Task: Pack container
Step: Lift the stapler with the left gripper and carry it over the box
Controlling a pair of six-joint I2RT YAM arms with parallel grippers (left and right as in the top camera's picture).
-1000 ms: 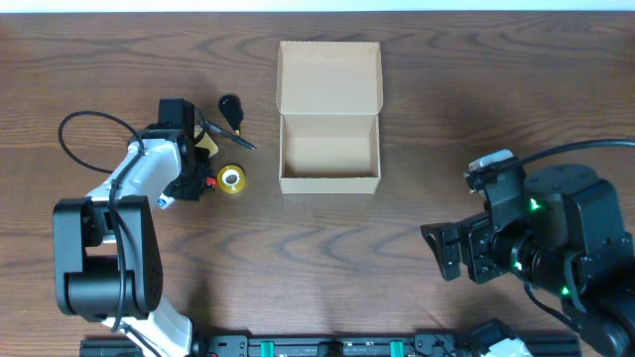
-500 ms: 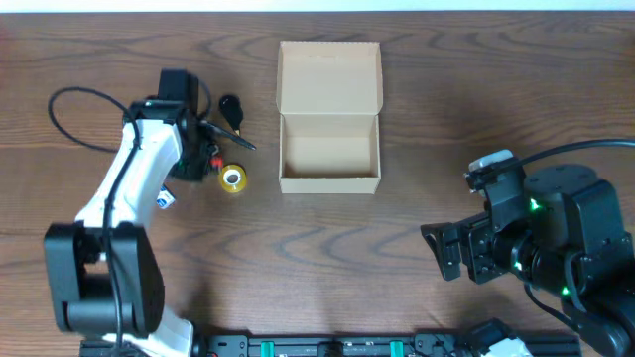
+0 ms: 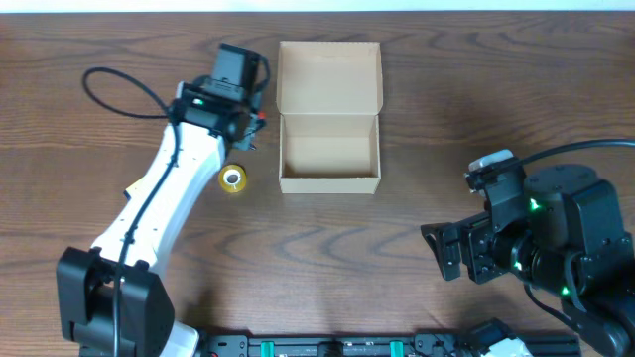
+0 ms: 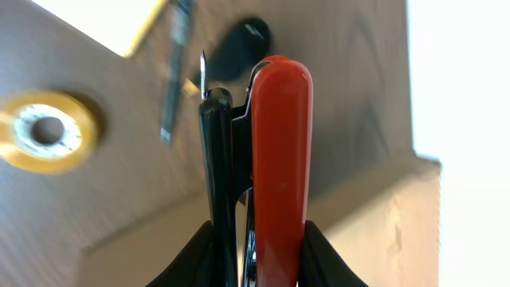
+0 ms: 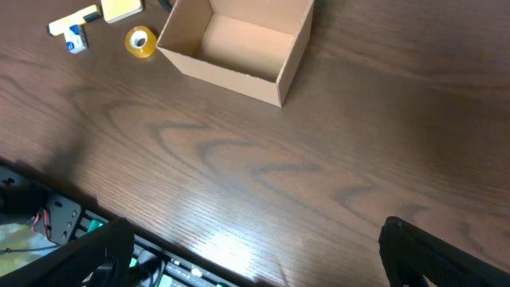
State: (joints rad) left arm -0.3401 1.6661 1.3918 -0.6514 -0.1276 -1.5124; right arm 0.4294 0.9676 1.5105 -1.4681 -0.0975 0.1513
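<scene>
— Where's the container (image 3: 329,149)?
— Tan cardboard box, mid-table. Lid flap's laid back flat, so the top is wide open. Looks empty inside, afaict. It sits just beside the left gripper (image 3: 250,117), on the side toward the other arm.
— Left one got smth?
— Yep, jaws pinched on a slim red-and-black tool (image 4: 275,159). Prob a mini stapler, can't swear to it. It's gripped at one end w/ the long body sticking out ahead, I'd guess so it drops in lengthwise.
— Other bits?
— Gold tape roll (image 3: 232,179) is on the table (image 3: 327,268) on the robot's side of that gripper, near the box but not touching. There's a small black item (image 4: 245,36) just past the tool's tip, can't ID it. Yellow pad (image 5: 121,8) and white-blue stick (image 5: 73,28) lie further off.
— Right arm?
— Right gripper (image 3: 444,255) is spread wide, holding nothing, well apart from the box. Out of the left arm's way, I reckon.
— Next?
— Prob clear the box wall, then let go. Could clip that wall.
</scene>
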